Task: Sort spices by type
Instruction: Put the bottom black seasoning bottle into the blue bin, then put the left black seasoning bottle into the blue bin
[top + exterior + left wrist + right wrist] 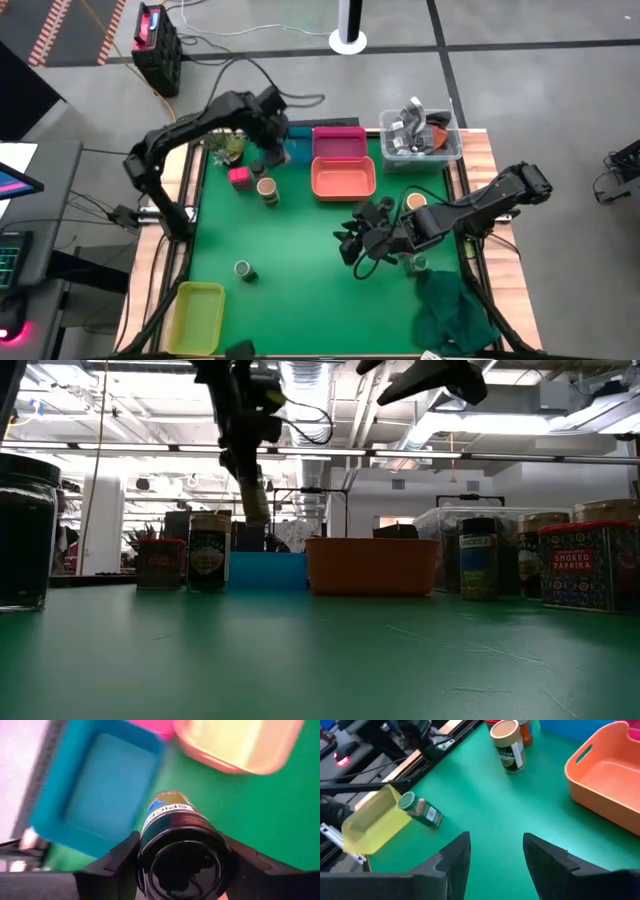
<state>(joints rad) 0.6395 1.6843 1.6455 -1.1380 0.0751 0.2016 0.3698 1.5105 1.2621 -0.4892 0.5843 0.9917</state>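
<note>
- Green tabletop (300, 250) carries it all, trays grouped at the back.
- Orange tray (343, 179) sits mid-back, pink tray (339, 145) behind it, blue tray (95, 795) beside that; yellow tray (198, 315) alone at the front-left corner.
- Left hand (180, 865) hovers over the blue tray, fingers pinching a dark jar (175, 835), lifted clear of the tabletop.
- Right hand (492, 855) hangs above mid-tabletop, fingers spread, nothing between them.
- Tan-topped jar (266, 189) stands left of the orange tray, pink box (239, 177) just beside it.
- Green-topped jar (422, 810) stands upright near the yellow tray.
</note>
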